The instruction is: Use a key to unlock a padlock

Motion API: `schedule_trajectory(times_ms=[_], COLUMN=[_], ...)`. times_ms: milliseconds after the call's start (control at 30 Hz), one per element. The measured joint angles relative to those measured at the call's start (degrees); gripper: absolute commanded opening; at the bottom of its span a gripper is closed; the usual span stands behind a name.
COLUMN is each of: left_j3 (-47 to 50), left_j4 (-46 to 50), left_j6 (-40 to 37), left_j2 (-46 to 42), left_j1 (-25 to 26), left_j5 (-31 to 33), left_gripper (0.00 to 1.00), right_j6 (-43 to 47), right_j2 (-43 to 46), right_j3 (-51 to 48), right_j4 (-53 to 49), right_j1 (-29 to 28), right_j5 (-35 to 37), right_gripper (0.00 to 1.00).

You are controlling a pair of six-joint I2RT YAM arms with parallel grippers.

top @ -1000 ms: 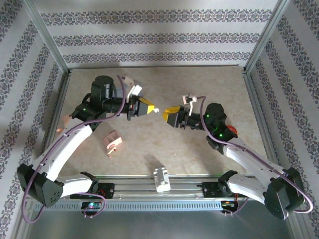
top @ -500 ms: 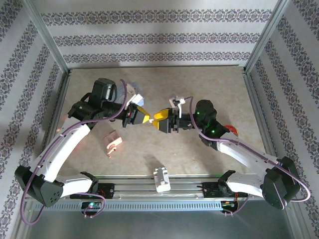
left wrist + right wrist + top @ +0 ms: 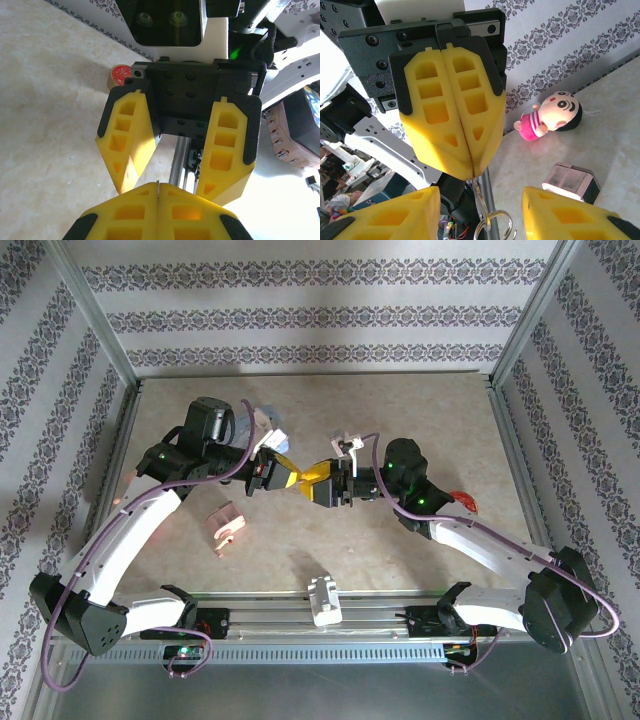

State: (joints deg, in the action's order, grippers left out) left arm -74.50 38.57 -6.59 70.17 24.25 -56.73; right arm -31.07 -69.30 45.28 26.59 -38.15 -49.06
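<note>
The key is a thin silver sliver pinched between my left gripper's shut yellow fingers, its blade sticking out with a wire ring hanging from it. In the left wrist view just its edge shows at the seam of my left gripper. My right gripper is open and faces the left one tip to tip, its fingers either side of the key without touching it. In the top view the left gripper and right gripper meet above mid-table. The padlock is out of view.
A pink clip-like object lies on the table left of centre. A white blocky piece sits at the front rail, and a red-orange item lies by the right arm. A small doll and a rectangular tin lie beyond the grippers.
The right arm has moved left until its open fingers straddle the left gripper's tip. The left gripper shifted slightly down and stayed shut on the key.
</note>
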Motion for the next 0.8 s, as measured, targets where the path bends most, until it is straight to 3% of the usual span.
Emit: schedule_trajectory(times_ms=[433, 800], left_j3=[0.0, 0.0], left_j4=[-0.4, -0.4], left_j6=[0.8, 0.8], left_j2=[0.0, -0.1], left_j1=[0.0, 0.0], left_j5=[0.0, 0.0], left_gripper=[0.0, 0.0], right_j6=[-0.1, -0.2], right_j2=[-2.1, -2.1], right_j3=[0.1, 0.1], right_j4=[0.1, 0.2], right_j1=[-0.6, -0.5], right_j5=[-0.4, -0.4], right_gripper=[0.33, 0.29])
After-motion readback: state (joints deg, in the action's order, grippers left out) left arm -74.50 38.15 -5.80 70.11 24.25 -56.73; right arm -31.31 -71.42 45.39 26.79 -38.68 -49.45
